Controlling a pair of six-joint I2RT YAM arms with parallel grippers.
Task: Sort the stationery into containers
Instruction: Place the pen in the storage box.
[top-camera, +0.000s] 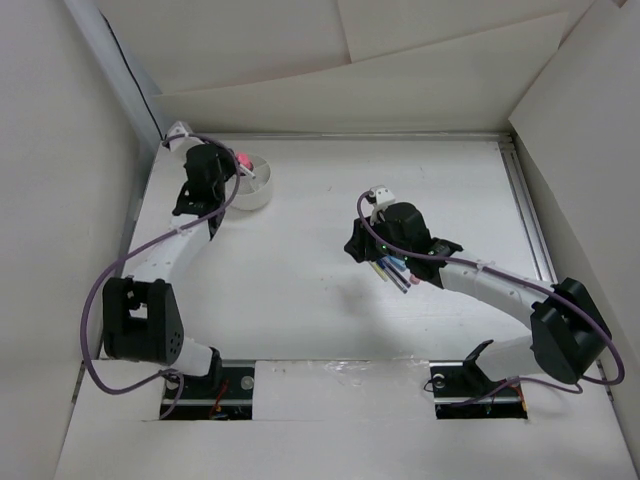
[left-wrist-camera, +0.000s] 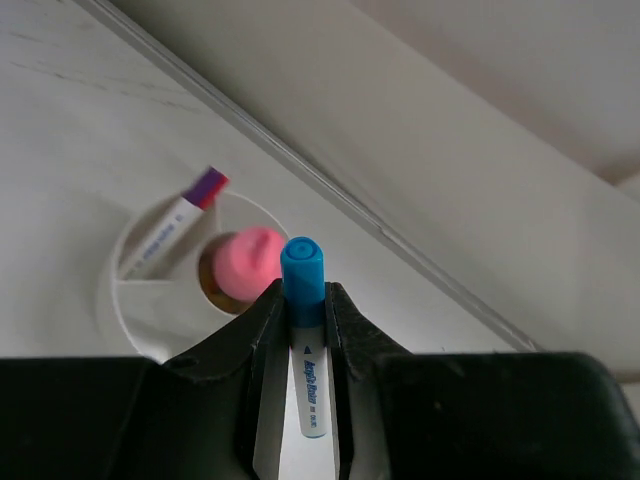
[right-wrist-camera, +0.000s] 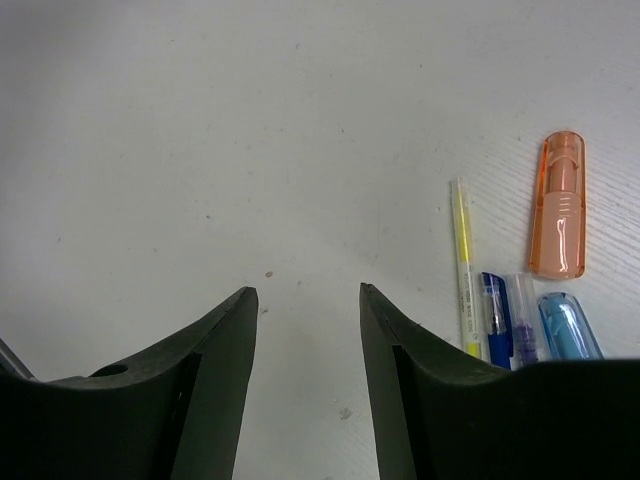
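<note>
Jaws of the left gripper (left-wrist-camera: 303, 305) pinch a blue-capped marker (left-wrist-camera: 303, 272), cap forward, much higher than the cup's (left-wrist-camera: 122, 310) rim, presumably to drop it beside the pink glue stick (left-wrist-camera: 245, 262). Well apart from the cup, the right gripper (right-wrist-camera: 305, 300) stands half-spread and empty, near the loose pens (right-wrist-camera: 464, 262).

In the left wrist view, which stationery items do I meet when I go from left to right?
purple-tipped white pen → pink-capped glue stick → blue-capped marker
</note>
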